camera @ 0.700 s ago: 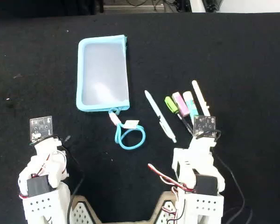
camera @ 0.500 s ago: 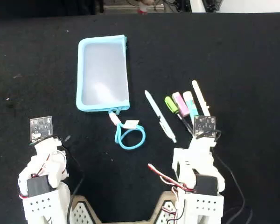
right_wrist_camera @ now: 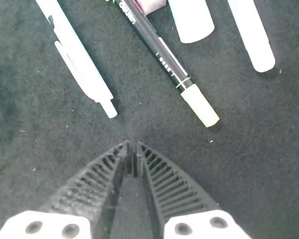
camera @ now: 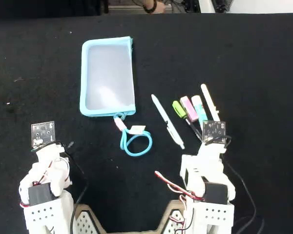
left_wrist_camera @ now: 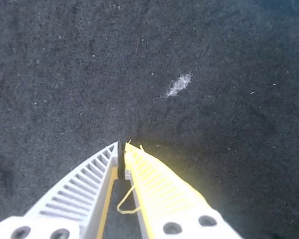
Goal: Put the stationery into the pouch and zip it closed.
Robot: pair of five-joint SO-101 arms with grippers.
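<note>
- The table (camera: 263,58), under its black cloth, gave me wide bare room on every side, and nothing lay close to an edge.
- The pouch (camera: 107,78) lay flat on the left half, well apart from both my grippers. Its short end with the zip pull was turned toward me (handy for a tug, I judged). I could not tell whether the zip was open.
- My left gripper (left_wrist_camera: 123,147) hung low over bare cloth, jaws closed together on nothing.
- My right gripper (right_wrist_camera: 133,148) sat just short of the pen tips, jaws drawn together and empty.
- Right of the pouch lay a fan: a white pen (camera: 167,121), a black pen (right_wrist_camera: 162,59), two markers (camera: 189,107) and a white stick (camera: 210,102). The white pen had clear cloth on both sides.
- The blue strap (camera: 136,143) looped off the pouch's near corner, between pouch and white pen.
</note>
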